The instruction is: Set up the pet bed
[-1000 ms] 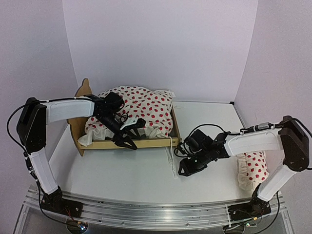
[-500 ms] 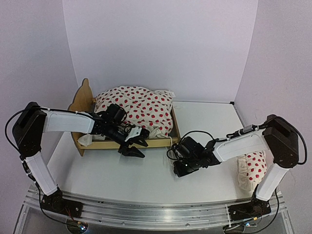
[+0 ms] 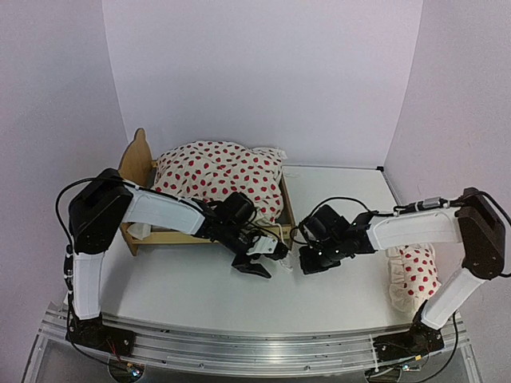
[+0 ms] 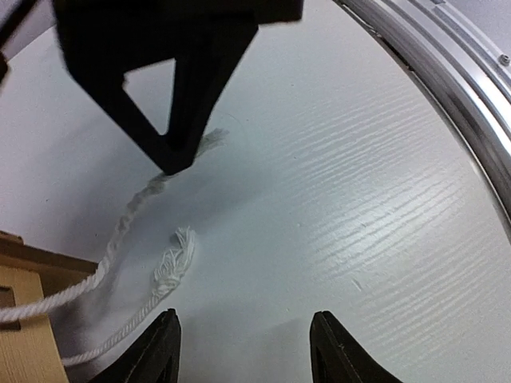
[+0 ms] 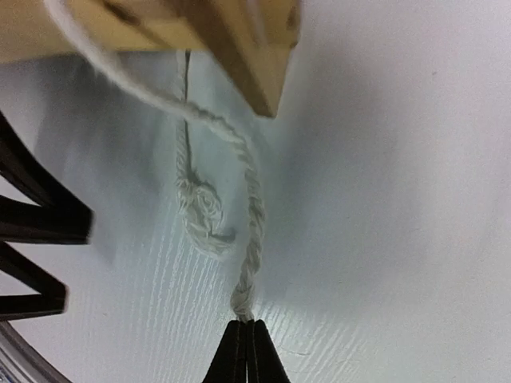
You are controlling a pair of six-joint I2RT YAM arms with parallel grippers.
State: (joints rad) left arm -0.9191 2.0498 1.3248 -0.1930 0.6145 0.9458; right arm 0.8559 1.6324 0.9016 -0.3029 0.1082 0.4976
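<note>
The pet bed (image 3: pixel 136 159), a plywood frame with a wavy headboard, stands at the back left with a red-dotted duvet (image 3: pixel 219 177) piled on it. Two white cords trail from its foot corner (image 5: pixel 263 72) onto the table. My right gripper (image 5: pixel 246 323) is shut on the tip of one twisted cord (image 5: pixel 254 239). The other cord ends in a frayed tuft (image 4: pixel 177 254) lying loose. My left gripper (image 4: pixel 247 331) hovers open just over the table beside that tuft, holding nothing. In the top view both grippers, left (image 3: pixel 262 260) and right (image 3: pixel 306 262), meet in front of the footboard.
A small red-dotted pillow (image 3: pixel 415 273) lies at the right, beside the right arm. The metal rail (image 4: pixel 447 88) runs along the table's near edge. White walls close in the table on three sides.
My left gripper has left the bed's side and swung right to the foot corner. The right gripper has moved up toward the bed and shut on the cord's tip.
</note>
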